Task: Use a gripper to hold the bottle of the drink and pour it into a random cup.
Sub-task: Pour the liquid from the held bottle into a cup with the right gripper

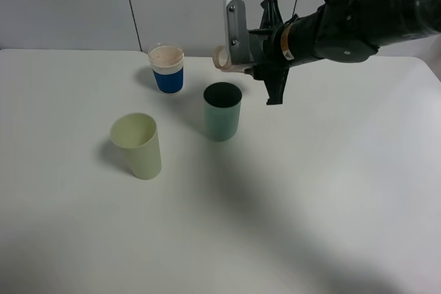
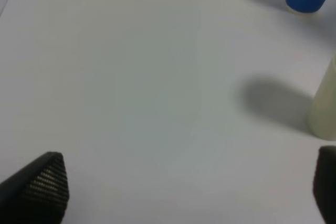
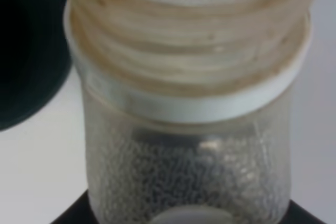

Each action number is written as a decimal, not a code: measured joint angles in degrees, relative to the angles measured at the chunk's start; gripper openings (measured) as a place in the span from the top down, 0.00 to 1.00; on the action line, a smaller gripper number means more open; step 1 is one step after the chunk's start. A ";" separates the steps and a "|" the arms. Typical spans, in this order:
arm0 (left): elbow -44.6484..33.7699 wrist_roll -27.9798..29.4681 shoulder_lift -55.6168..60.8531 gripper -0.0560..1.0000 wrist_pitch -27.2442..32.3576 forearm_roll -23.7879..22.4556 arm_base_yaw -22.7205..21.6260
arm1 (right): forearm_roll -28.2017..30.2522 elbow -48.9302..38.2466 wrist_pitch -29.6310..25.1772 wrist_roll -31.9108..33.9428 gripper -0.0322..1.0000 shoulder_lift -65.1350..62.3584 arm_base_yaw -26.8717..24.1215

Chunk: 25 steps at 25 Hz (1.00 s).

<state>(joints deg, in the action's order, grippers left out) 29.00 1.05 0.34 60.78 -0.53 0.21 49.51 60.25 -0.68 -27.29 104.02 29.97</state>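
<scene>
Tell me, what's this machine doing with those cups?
The right gripper is clamped on the bottle, which is tipped on its side in the air, open neck close to the teal cup. No stream of drink shows. A pale yellow-green cup and a blue-banded paper cup stand nearby. The left gripper hangs open, holding nothing.
</scene>
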 joint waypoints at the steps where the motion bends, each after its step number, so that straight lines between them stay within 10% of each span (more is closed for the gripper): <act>1: 0.00 0.00 0.00 0.07 0.00 0.00 0.00 | 0.00 0.00 -0.26 -0.75 0.62 0.00 0.23; 25: 0.00 0.00 0.00 0.07 0.00 0.00 0.00 | 1.46 0.00 -5.63 -11.67 0.62 0.00 1.30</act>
<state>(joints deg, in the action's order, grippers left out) 29.00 1.05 0.34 60.78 -0.53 0.21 50.97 60.25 -6.31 -38.96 104.02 31.27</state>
